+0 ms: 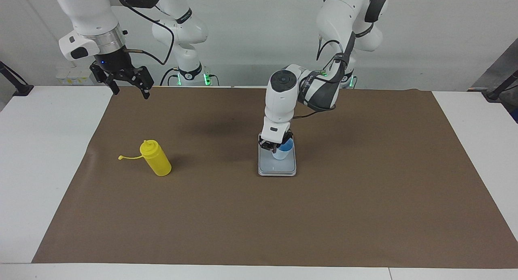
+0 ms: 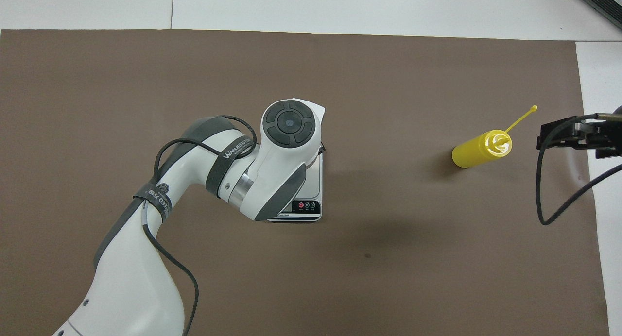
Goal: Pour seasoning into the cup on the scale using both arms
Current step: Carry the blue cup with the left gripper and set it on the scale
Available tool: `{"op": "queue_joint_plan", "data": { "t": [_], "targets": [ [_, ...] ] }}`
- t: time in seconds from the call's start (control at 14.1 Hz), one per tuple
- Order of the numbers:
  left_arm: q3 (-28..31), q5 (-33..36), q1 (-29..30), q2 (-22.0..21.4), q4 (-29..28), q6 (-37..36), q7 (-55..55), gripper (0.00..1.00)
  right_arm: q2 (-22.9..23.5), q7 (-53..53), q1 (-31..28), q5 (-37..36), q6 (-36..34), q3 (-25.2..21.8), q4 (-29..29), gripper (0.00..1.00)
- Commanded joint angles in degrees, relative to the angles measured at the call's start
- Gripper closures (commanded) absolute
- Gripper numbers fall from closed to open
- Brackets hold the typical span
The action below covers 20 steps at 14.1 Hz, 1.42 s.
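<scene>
1. seasoning (image 1: 156, 163) stands upright on the brown mat (image 1: 364, 215) toward the right arm's end of the desk (image 1: 36, 158), well apart from the scale (image 1: 277, 167), its thin cap strap trailing out to the side, so the nozzle looks uncapped.
2. cup (image 1: 283, 150) sits low over the scale's plate, at the end farther from the robots, with the left end effector (image 1: 275, 145) clamped on its rim; whether the base is touching the plate, i can't tell.
3. right end effector (image 1: 128, 85) hangs high over the right arm's end of the mat, fingers spread apart, holding nothing, waiting.
4. handling call on the bottle: it looks like soft, smooth plastic, probably light, and a hard pinch would likely squirt seasoning early.
5. best hold, i'd say, is around the middle of the cylinder, below the domed top and clear of the strap, firm but gentle.
6. cup looks thin and light, easy to tip; a release straight upward should keep it planted on the plate.
</scene>
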Motion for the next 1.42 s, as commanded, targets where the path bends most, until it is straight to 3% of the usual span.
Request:
{"op": "queue_joint_plan", "data": {
  "t": [0.0, 0.14, 0.21, 0.5, 1.07, 1.35],
  "targets": [
    [0.71, 1.99, -0.96, 1.13, 1.55, 0.15, -1.05, 0.91, -0.74, -0.91, -0.52, 0.63, -1.02, 0.18, -0.36, 0.00],
    [0.71, 1.73, -0.96, 1.13, 1.55, 0.15, -1.05, 0.73, -0.83, -0.91, -0.53, 0.63, -1.02, 0.18, -0.36, 0.00],
    [0.62, 1.90, -0.96, 1.13, 1.55, 0.15, -0.96, 0.57, -0.83, -0.91, -0.61, 0.72, -1.11, 0.18, -0.36, 0.00],
    [0.71, 1.91, -0.96, 1.21, 1.90, -0.90, -0.96, 0.39, -0.83, -0.91, -0.09, 0.72, -1.02, 0.26, -0.45, 0.00],
    [0.44, 1.64, -0.35, 2.71, 11.13, -11.36, -0.70, 0.20, -0.83, -0.91, 0.00, 0.72, -0.32, 0.26, -0.45, 0.00],
    [0.62, 1.29, 2.10, -2.10, 11.39, -15.30, 0.17, 0.10, -0.83, -0.82, 0.00, 0.72, -0.05, 0.26, -0.45, 0.00]
  ]
}}
